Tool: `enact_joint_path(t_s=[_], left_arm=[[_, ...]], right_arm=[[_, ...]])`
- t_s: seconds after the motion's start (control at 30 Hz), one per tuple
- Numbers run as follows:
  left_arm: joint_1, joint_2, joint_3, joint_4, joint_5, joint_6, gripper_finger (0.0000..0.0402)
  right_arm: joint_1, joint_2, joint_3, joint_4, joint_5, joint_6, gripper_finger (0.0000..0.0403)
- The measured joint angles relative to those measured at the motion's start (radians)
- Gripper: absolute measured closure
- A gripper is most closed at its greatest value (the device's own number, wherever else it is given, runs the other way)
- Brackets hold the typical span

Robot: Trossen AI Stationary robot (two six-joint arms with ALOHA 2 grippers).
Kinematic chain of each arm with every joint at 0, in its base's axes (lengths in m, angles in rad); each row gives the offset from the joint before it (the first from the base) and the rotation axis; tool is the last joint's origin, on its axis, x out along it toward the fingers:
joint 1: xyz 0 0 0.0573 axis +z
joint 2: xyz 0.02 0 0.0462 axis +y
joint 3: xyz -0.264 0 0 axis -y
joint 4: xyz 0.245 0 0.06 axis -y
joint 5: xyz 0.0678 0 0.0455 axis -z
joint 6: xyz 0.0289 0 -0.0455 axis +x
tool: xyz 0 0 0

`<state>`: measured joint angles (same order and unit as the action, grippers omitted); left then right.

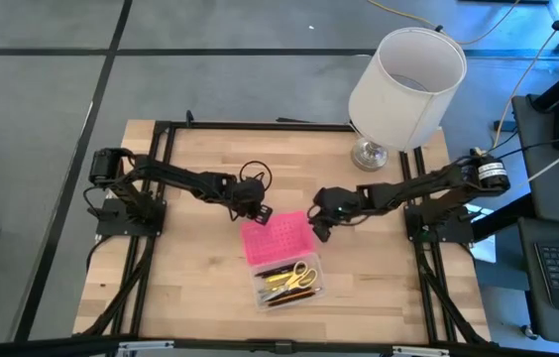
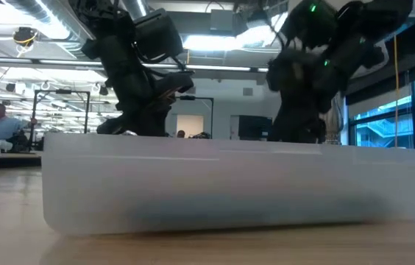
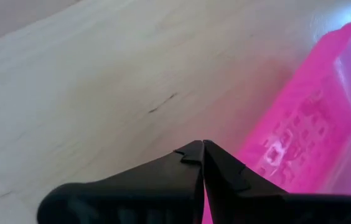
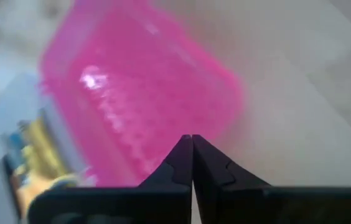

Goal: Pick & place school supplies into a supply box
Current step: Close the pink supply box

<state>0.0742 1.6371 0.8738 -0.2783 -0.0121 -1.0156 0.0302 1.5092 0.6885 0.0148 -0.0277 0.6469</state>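
The supply box lies open in the middle of the table. Its hot-pink lid (image 1: 278,241) is flat on the wood on the far side. Its clear base (image 1: 289,282) on the near side holds the pens, pencils and yellow-handled scissors (image 1: 302,273). The base's clear wall (image 2: 237,184) fills the low view. My left gripper (image 1: 259,214) (image 3: 202,147) is shut, over bare wood just beyond the lid's far left corner (image 3: 312,118). My right gripper (image 1: 317,231) (image 4: 192,139) is shut at the lid's right edge (image 4: 225,93). My right gripper has its shut fingertips at the right edge of the pink lid (image 4: 216,134), slanting down from the table's right. I cannot tell whether they touch it. The lid lies flat on the table.
A lamp with a big white shade (image 1: 407,75) and a metal foot (image 1: 369,154) stands at the table's far right corner. Black frame rails (image 1: 260,126) run along the table's edges. Bare wood (image 1: 180,278) lies left of the box and in front of it.
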Motion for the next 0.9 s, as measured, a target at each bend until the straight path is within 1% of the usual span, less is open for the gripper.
enact_joint_path(t_s=[0.07, 0.17, 0.23, 0.3, 0.4, 0.47, 0.57, 0.63, 0.7, 0.77, 0.9], left_arm=[[0.01, 0.0, 0.0, -0.01, 0.008, 0.02, 0.0398], [0.027, 0.004, 0.0, -0.004, 0.019, 0.053, 0.0398], [0.043, 0.009, 0.0, 0.005, 0.056, 0.073, 0.0398], [0.058, 0.011, 0.0, 0.021, 0.087, 0.091, 0.0398], [0.076, 0.024, -0.001, 0.027, 0.135, 0.113, 0.0398], [0.083, 0.037, 0.001, 0.052, 0.164, 0.121, 0.0398], [0.086, 0.045, -0.002, 0.043, 0.173, 0.128, 0.0398], [0.086, 0.058, 0.001, 0.082, 0.178, 0.132, 0.0398], [0.086, 0.06, -0.001, 0.087, 0.207, 0.133, 0.0398], [0.085, 0.075, 0.001, 0.138, 0.229, 0.14, 0.0398], [0.085, 0.075, 0.0, 0.143, 0.25, 0.14, 0.0398]], right_arm=[[0.031, -0.022, 0.007, 0.0, -0.009, -0.033, 0.04], [0.108, -0.035, 0.034, 0.004, -0.082, -0.128, 0.0399], [0.177, -0.035, 0.056, 0.004, -0.121, -0.194, 0.0399], [0.243, -0.027, 0.074, 0.006, -0.127, -0.256, 0.0399], [0.32, -0.018, 0.077, -0.002, -0.126, -0.306, 0.0399], [0.364, -0.018, 0.077, -0.003, -0.124, -0.313, 0.0399], [0.42, -0.018, 0.077, -0.002, -0.122, -0.297, 0.0399], [0.452, -0.014, 0.077, 0.004, -0.103, -0.279, 0.0399], [0.478, 0.001, 0.077, 0.027, -0.082, -0.254, 0.0399], [0.506, 0.017, 0.077, 0.054, -0.059, -0.224, 0.0399], [0.555, 0.07, 0.106, 0.067, -0.002, -0.202, 0.0399]])
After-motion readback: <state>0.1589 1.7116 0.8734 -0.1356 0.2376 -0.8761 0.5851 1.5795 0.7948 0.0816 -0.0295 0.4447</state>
